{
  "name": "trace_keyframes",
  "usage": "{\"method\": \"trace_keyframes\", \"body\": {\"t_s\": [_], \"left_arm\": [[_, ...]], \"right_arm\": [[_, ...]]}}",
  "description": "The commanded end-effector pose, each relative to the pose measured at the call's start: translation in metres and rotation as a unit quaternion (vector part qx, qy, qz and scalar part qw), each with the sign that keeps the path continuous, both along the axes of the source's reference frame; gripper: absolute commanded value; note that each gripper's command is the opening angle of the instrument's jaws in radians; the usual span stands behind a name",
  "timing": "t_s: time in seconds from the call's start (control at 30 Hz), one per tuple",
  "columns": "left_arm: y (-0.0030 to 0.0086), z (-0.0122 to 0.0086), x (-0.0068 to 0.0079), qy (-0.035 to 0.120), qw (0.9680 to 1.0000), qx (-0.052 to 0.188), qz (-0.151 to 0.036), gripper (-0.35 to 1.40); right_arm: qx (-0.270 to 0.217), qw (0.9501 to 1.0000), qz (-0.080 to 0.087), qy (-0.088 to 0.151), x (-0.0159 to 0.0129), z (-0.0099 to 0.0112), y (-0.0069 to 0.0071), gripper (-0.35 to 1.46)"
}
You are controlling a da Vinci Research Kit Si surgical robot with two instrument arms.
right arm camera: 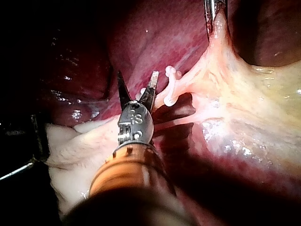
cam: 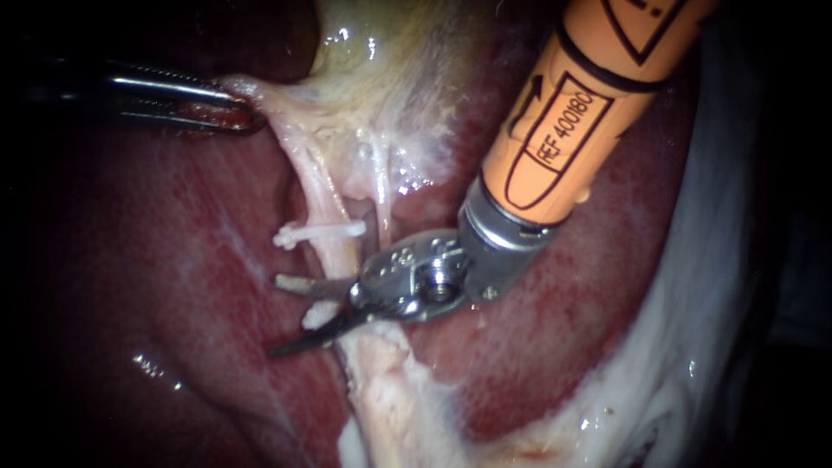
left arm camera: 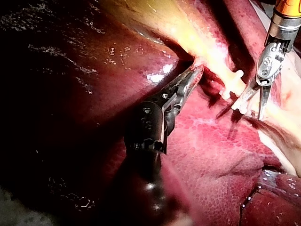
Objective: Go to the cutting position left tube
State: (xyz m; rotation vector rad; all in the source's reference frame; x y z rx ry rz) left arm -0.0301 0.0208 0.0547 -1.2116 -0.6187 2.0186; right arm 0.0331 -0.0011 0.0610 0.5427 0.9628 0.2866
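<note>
The left tube (cam: 322,195) runs pale and taut from the gallbladder (cam: 381,69) downward, carrying white clips (cam: 317,232), with a lower clip (cam: 293,282) beside the blades. My right instrument (cam: 282,316), orange-shafted with scissor blades, stands open; its blades straddle the left tube just below the upper clip, the lower clip (cam: 317,314) between them. In its own wrist view the right instrument (right arm camera: 136,75) shows both blades spread beside the clips (right arm camera: 170,99). My left instrument (cam: 236,117) is shut on pale gallbladder tissue and holds it pulled leftward; its jaws (left arm camera: 192,76) pinch that fold.
A thinner right tube (cam: 381,195) runs beside the left one. Dark red liver (cam: 173,286) lies on both sides. Whitish fatty tissue (cam: 390,407) spreads below the blades, and white gauze-like material (cam: 719,260) borders the right side.
</note>
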Motion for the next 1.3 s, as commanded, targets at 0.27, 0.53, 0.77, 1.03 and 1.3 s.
{"method": "trace_keyframes", "body": {"t_s": [0.27, 0.53, 0.77, 1.03, 1.3], "left_arm": [[0.0001, 0.0001, 0.0002, 0.001, 1.0000, -0.001, -0.001, -0.35], [0.0001, 0.0002, 0.0002, 0.001, 1.0000, -0.001, -0.001, -0.35], [0.0001, 0.0002, 0.0003, 0.000, 1.0000, -0.001, 0.000, -0.35], [0.0001, 0.0001, 0.0003, 0.001, 1.0000, -0.001, -0.001, -0.35], [0.0000, 0.0001, 0.0003, 0.001, 1.0000, -0.001, -0.001, -0.35]], "right_arm": [[0.004, 0.9999, -0.005, 0.007, -0.0030, -0.0021, -0.0001, 1.33], [0.010, 0.9999, -0.007, 0.010, -0.0067, -0.0027, 0.0010, 1.35], [0.012, 0.9998, -0.010, 0.011, -0.0087, -0.0016, 0.0016, 1.36], [0.024, 0.9994, -0.022, 0.016, -0.0091, 0.0010, 0.0020, 1.36], [0.049, 0.9982, -0.031, 0.018, -0.0078, 0.0040, 0.0020, 1.36]]}}
